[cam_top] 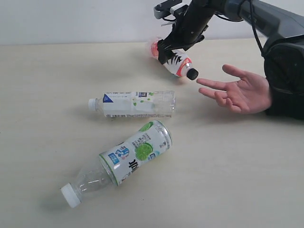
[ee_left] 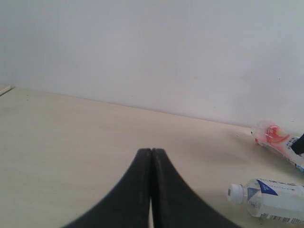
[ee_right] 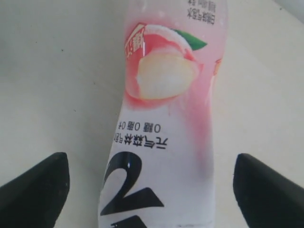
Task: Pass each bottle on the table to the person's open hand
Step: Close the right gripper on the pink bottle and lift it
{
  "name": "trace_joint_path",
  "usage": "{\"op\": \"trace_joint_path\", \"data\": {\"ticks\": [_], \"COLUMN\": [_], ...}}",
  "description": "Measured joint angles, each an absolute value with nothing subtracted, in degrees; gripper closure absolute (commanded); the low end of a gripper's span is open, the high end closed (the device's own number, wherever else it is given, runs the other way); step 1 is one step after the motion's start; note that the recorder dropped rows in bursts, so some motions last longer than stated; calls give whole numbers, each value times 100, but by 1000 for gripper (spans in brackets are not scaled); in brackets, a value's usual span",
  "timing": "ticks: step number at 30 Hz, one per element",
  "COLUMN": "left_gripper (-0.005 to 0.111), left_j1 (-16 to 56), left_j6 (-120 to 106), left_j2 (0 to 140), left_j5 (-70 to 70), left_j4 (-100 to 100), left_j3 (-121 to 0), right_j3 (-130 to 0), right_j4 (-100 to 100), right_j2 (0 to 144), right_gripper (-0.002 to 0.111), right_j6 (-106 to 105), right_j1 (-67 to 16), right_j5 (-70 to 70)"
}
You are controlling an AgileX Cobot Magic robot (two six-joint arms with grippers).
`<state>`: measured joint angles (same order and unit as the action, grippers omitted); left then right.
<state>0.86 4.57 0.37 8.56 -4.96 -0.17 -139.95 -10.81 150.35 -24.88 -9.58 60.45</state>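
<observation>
The pink-red bottle (cam_top: pixel 175 61) lies at the far side of the table (cam_top: pixel 47 71), its black cap (cam_top: pixel 192 74) pointing at the person's open hand (cam_top: pixel 240 91). My right gripper (cam_top: pixel 167 47) is open and straddles this bottle (ee_right: pixel 166 123), with a gap showing on each side between the bottle and the fingers (ee_right: pixel 35 190). The slim white-labelled bottle (cam_top: pixel 135 103) and one fat white-green bottle (cam_top: pixel 130 157) lie on their sides nearer the front. A second fat bottle is out of view. My left gripper (ee_left: pixel 151 151) is shut and holds nothing.
The person's palm faces up just right of the black cap, black sleeve (cam_top: pixel 285 76) behind it. The left wrist view also shows the pink-red bottle (ee_left: pixel 275 137) and the slim bottle (ee_left: pixel 270 197) off to one side, with a white wall (ee_left: pixel 142 47) beyond.
</observation>
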Motion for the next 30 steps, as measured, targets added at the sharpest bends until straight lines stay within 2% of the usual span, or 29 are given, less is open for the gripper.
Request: {"op": "trace_joint_path", "data": {"ticks": [14, 17, 21, 26, 30], "left_gripper": [107, 107, 107, 107, 107], "left_j1": [86, 86, 86, 86, 86], "left_j6": [457, 457, 457, 457, 457], "left_j2": [37, 37, 37, 37, 37], "left_j5": [856, 856, 856, 856, 856], "left_j4": [-496, -496, -496, -496, -496], "left_j3": [-17, -17, -17, -17, -17], "right_j3": [-13995, -13995, -13995, -13995, -13995], "right_j4": [-1072, -1072, -1072, -1059, -1059], "right_j2": [15203, 15203, 15203, 15203, 15203], "right_gripper": [20, 24, 34, 54, 80], "right_j6": [-2488, -2488, -2488, -2382, -2345], "right_j1": [-958, -958, -958, -958, -958], "right_j5": [6010, 6010, 6010, 6111, 6127]}}
